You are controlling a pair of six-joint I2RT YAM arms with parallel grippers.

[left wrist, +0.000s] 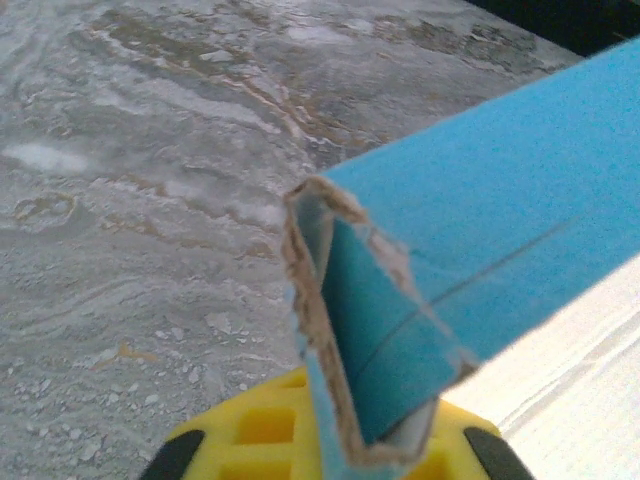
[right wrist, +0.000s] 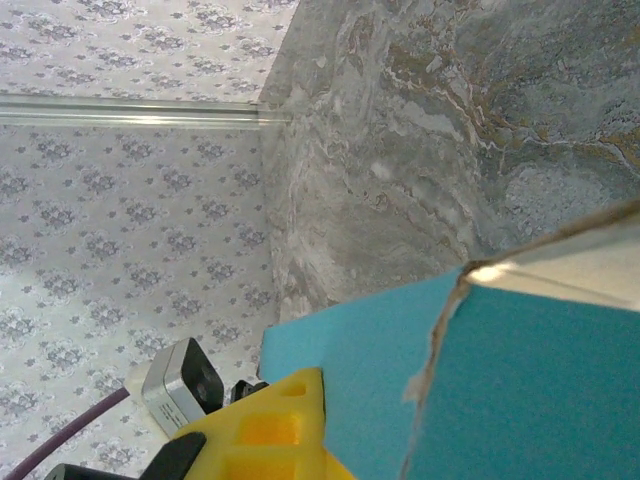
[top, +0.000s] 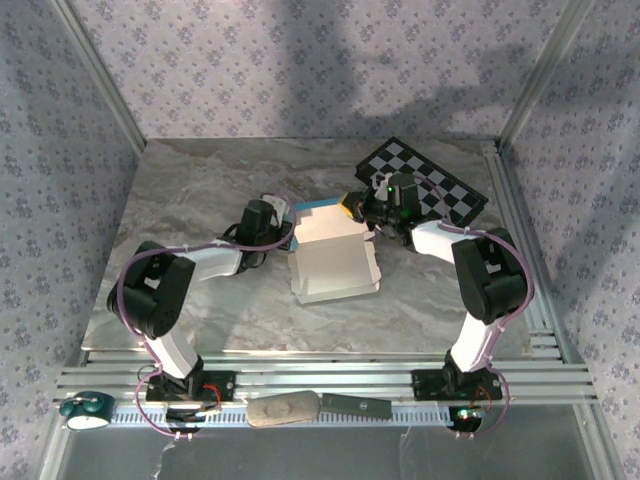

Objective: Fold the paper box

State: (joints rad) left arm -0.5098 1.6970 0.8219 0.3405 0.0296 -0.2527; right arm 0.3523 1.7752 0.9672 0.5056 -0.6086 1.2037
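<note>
One paper box [top: 335,262]; left end effector [top: 285,220], right end effector [top: 352,208] at edges, closure unclear

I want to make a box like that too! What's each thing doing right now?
paper box: half folded, top open, white inside facing up.
left hand: at the box's far left corner, against blue card; grip unclear.
right hand: at the box's far right corner, against blue card; grip unclear.
checkerboard: lying flat, far right.

Part-folded paper box [top: 335,262], white face up, on counter [top: 200,200]. At its left edge, left hand [top: 272,222]; at its far right corner, right hand [top: 365,208]; checkerboard [top: 425,180] beyond that corner.
</note>
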